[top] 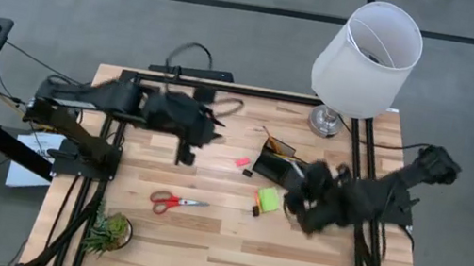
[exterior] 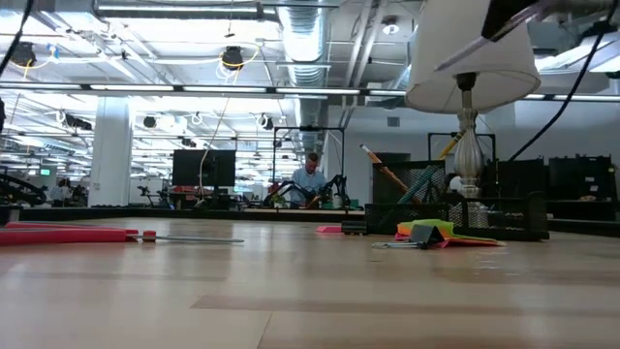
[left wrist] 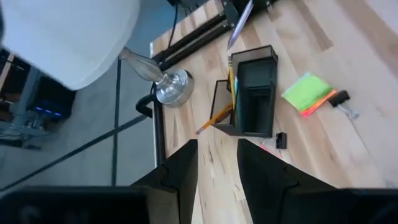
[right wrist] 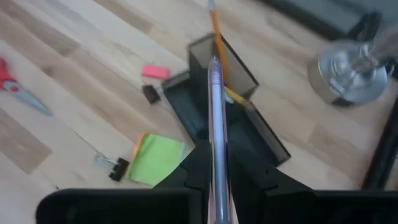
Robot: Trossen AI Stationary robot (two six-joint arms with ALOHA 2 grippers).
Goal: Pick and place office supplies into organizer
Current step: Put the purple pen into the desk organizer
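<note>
The black organizer stands on the wooden table right of centre, with an orange pencil leaning in its taller back section. A lime green sticky-note pad, a pink eraser and red-handled scissors lie flat on the table around it. My right gripper hangs above the table just right of the organizer, shut on a purple pen. My left gripper is raised over the table's far left part, open and holding nothing. My right gripper pinches the purple pen's rear part between its two fingers. The pen runs along the fingers and sticks out well past their tips. The fingers slant downward from the table's right side. The pen is lifted clear, its free end over the organizer.
A white-shaded lamp stands at the far right, its metal base close behind the organizer. A black binder clip lies beside the sticky-note pad. A small green plant sits at the near left corner. Bare wood lies at the near centre.
</note>
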